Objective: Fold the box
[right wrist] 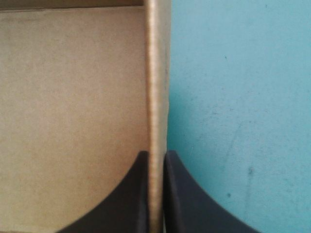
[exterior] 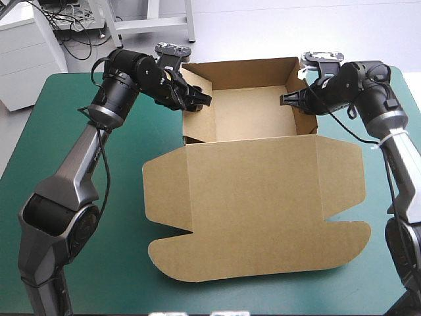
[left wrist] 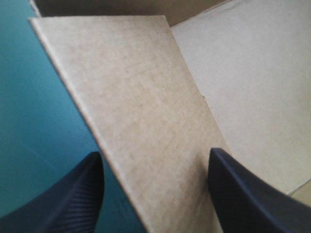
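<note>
Box (exterior: 250, 197) sits mid-surface (exterior: 118, 263), tray walls up on the far side, lid flat toward me. My right claw (right wrist: 156, 154) pinches the right wall. My left claw (left wrist: 155, 154) is spread wide astride the left wall. I'd close gently there, keeping both walls upright and square.

Box (exterior: 253, 164): brown cut board, half-formed, on the teal-green worktop (exterior: 125, 263).
Tray (exterior: 247, 115): far half, open upward, walls (exterior: 240, 71) raised at back and sides, left one tilted inward.
Lid (exterior: 253, 217): flat toward the near edge, rounded flaps spread at both sides.
</note>
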You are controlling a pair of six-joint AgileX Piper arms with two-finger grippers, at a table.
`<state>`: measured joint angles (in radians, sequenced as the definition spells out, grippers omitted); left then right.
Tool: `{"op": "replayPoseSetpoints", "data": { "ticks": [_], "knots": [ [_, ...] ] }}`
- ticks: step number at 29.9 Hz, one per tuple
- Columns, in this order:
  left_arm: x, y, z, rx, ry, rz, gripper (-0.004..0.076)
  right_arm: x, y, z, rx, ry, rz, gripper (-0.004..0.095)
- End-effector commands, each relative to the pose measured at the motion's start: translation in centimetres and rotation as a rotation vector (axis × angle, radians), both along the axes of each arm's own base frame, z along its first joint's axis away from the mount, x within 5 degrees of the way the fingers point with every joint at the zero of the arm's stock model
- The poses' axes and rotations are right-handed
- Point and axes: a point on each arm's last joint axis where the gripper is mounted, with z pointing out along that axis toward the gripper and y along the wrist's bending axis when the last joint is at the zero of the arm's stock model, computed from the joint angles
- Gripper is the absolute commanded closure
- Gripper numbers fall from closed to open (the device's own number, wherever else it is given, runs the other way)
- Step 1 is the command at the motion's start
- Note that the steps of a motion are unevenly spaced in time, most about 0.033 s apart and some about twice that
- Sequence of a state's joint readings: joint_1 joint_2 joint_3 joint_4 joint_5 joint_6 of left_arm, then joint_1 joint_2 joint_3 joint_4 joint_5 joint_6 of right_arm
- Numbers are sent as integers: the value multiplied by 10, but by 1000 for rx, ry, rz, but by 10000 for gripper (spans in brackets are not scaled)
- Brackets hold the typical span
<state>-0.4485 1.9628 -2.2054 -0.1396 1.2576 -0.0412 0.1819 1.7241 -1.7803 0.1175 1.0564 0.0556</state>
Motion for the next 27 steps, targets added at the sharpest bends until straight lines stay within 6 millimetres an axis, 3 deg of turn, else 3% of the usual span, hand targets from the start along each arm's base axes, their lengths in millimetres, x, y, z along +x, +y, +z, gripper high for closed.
{"op": "replayPoseSetpoints", "data": {
  "ticks": [1,8,17,20,27],
  "knots": [
    [-14,7,23,4,-33,5,285,-6,0,28,67,-122,-34,911],
    [-9,10,17,52,-41,34,317,-3,0,29,87,-150,-48,911],
    [-1,6,4,35,8,86,612,2,2,14,68,-66,-43,910],
    [4,6,-3,69,7,87,748,5,2,8,62,-40,-42,910],
    [7,7,-6,93,4,91,756,12,9,-9,29,22,-21,910]
  ]
}}
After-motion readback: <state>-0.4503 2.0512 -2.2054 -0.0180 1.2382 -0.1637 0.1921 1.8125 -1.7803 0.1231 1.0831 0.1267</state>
